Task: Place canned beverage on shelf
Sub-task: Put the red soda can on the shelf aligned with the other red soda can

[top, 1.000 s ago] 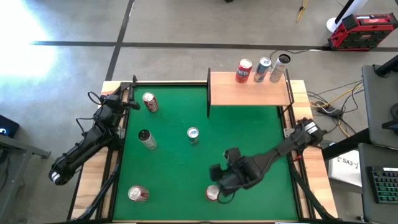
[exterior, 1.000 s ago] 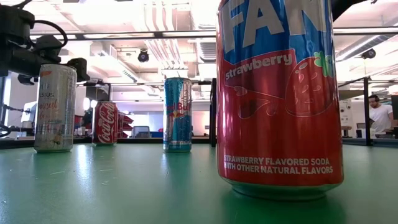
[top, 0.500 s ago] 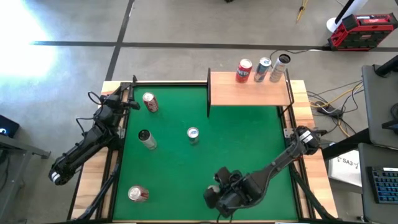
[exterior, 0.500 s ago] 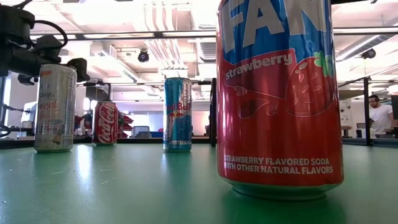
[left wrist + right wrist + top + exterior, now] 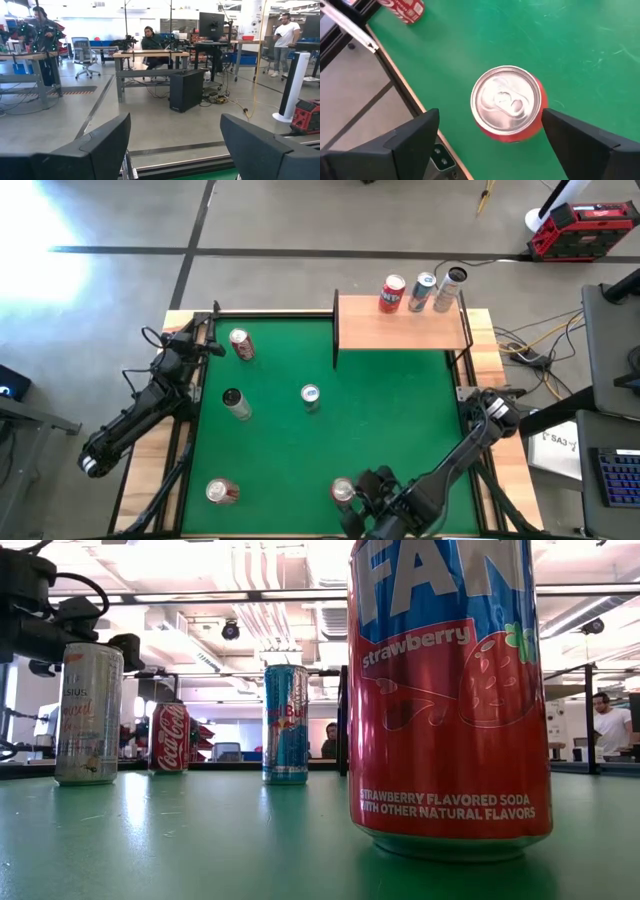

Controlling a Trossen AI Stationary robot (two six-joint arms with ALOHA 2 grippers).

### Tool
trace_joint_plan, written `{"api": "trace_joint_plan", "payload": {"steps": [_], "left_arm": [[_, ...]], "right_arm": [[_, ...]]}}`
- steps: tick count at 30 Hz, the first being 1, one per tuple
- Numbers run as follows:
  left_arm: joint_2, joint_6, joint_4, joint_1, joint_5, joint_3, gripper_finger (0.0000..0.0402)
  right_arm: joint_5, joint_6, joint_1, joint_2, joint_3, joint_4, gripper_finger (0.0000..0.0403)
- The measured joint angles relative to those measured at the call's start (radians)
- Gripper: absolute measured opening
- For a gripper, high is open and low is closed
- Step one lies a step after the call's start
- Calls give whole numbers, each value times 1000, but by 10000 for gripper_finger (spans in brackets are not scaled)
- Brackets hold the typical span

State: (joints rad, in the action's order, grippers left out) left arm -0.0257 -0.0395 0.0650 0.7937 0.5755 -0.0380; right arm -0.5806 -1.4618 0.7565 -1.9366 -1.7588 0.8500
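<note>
Right gripper: at the near edge of the table, above the strawberry Fanta can — fingers apart, one on each side of the can, neither touching it.
Change: over the last second the right arm has swung back from mid-table toward the near edge; the can shows uncovered just beside the gripper in the high view, and it has not moved.
Meaning: judged as lining up for a top-down grasp — the can is not yet held, so the carry to the shelf has not begun.
Target can: upright on the green table, near-centre edge.
Shelf: far right side, well apart from the can; three cans already stand along its far edge.
Left gripper: waiting at the far left corner, fingers well apart, empty.
Other cans: four more stand on the felt.
</note>
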Motion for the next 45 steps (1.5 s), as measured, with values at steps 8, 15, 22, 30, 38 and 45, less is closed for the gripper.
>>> {"api": "trace_joint_plan", "payload": {"steps": [8, 15, 22, 30, 38, 45], "left_arm": [[-1, 0, 0, 0, 0, 0, 293], [-1, 0, 1, 0, 0, 0, 293], [-1, 0, 1, 0, 0, 0, 293], [-1, 0, 1, 0, 0, 0, 293], [-1, 0, 0, 0, 0, 0, 293], [-1, 0, 0, 0, 0, 0, 293]], "right_arm": [[-2, 69, 7, -3, 0, -5, 382], [3, 76, 7, -45, 0, -15, 384], [-22, 41, -2, -77, 1, -24, 384], [-34, -32, -28, -116, 1, -48, 384], [-33, -86, -52, -165, 1, -63, 384], [-34, -126, -64, -175, 1, -55, 383]]}}
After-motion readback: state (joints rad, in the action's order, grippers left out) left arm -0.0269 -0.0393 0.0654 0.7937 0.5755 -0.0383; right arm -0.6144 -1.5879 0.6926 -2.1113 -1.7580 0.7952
